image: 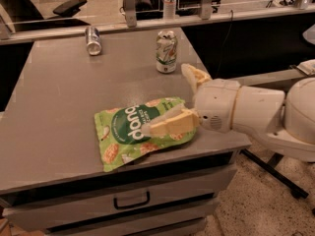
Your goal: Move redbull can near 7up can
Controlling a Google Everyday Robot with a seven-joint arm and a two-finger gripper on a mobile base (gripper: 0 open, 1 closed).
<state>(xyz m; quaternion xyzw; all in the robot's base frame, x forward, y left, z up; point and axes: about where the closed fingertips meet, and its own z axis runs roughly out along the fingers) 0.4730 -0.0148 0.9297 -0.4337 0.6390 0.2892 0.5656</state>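
You have the cream two-finger gripper (167, 99) spread wide open, its lower finger over the flat green snack bag (123, 134), with the upright white-and-green 7up can (166, 52) beyond the bag and the slim silver redbull can (93, 40) lying far beyond the bag's left end.

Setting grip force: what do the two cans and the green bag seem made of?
Redbull can: bare silvery metal, bright glints. 7up can: probably metal, printed white-green, shiny top. Green bag: likely thin plastic film, creased, slight sheen. End effector, open, sits over the bag's right side.
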